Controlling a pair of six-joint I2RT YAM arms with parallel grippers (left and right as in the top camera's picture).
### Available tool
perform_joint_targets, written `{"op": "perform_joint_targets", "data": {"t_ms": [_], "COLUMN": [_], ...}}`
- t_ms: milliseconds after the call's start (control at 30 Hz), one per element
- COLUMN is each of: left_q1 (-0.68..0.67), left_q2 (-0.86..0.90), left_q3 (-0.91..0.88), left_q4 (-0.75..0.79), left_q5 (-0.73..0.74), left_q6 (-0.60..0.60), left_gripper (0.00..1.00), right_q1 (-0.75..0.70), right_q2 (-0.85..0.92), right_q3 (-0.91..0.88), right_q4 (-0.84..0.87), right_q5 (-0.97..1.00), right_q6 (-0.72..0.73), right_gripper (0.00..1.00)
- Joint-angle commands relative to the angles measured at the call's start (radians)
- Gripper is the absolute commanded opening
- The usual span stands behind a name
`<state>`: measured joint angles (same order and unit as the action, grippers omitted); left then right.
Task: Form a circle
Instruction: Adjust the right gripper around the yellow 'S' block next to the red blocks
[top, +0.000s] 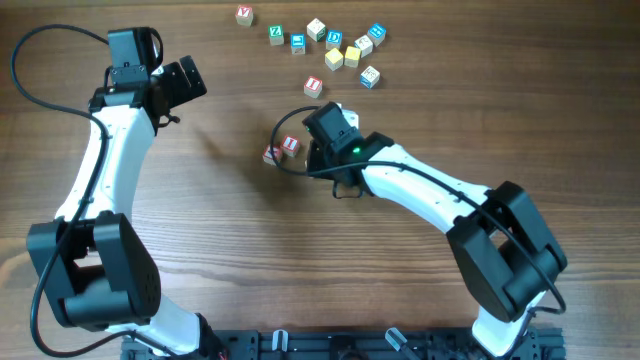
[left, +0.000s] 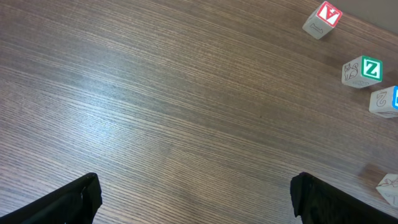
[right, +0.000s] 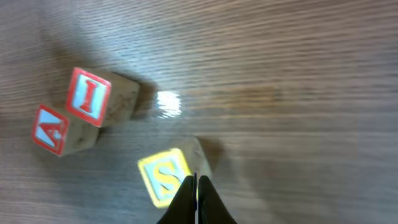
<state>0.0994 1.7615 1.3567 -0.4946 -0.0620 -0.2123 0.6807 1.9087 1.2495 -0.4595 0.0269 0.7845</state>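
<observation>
We see three small wooden letter cubes lying with their letters facing up. A red "I" cube (right: 91, 94) touches a red "A" cube (right: 53, 129) at its lower left. A yellow "S" cube (right: 165, 177) sits apart at lower right, slightly turned.

Brown wood-grain table (top: 220, 250), with a small glare spot in the right wrist view. Mid-table: A cube (top: 271, 155) and I cube (top: 291, 144), both red-faced, touching, letters up. Close by that pair but apart from it: yellow S cube (right: 165, 177), flat on the wood. Farther back, alone: second I cube (top: 313, 86), red. Toward the far edge, right of centre: loose cluster (top: 334, 58) of cubes with blue, yellow and plain faces. Left of it, green Z cube (top: 276, 33), then red cube (top: 245, 15) furthest left.
</observation>
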Motion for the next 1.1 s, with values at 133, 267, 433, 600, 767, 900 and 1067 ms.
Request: {"op": "perform_joint_targets", "data": {"t_ms": [133, 267, 433, 600, 767, 900, 1067], "left_q1": [0.002, 0.002, 0.002, 0.002, 0.002, 0.002, 0.002], "left_q2": [-0.009, -0.009, -0.009, -0.009, -0.009, -0.009, -0.009], "left_q3": [0.005, 0.005, 0.005, 0.005, 0.005, 0.005, 0.005], "left_q4": [0.000, 0.000, 0.000, 0.000, 0.000, 0.000, 0.000], "left_q5": [0.000, 0.000, 0.000, 0.000, 0.000, 0.000, 0.001], "left_q6": [-0.009, -0.009, -0.009, -0.009, -0.009, -0.009, -0.009], "left_gripper": [1.00, 1.00, 1.00, 1.00, 1.00, 1.00, 1.00], "right_q1": [0.011, 0.020, 0.021, 0.020, 0.020, 0.020, 0.018], "right_q2": [-0.021, 0.042, 0.065, 0.065, 0.065, 0.065, 0.040], "right_q3": [0.000, -0.001, -0.001, -0.001, -0.001, 0.000, 0.000], "right_q4": [-0.078, -0.075, -0.015, 0.041, 0.055, 0.032, 0.029], "right_q5": [-0.069, -0.074, -0.080, -0.016, -0.004, -0.005, -0.053], "right_q6": [0.021, 0.090, 0.075, 0.049, 0.049, 0.026, -0.004], "right_gripper": [0.04, 0.04, 0.04, 0.04, 0.04, 0.04, 0.05]}}
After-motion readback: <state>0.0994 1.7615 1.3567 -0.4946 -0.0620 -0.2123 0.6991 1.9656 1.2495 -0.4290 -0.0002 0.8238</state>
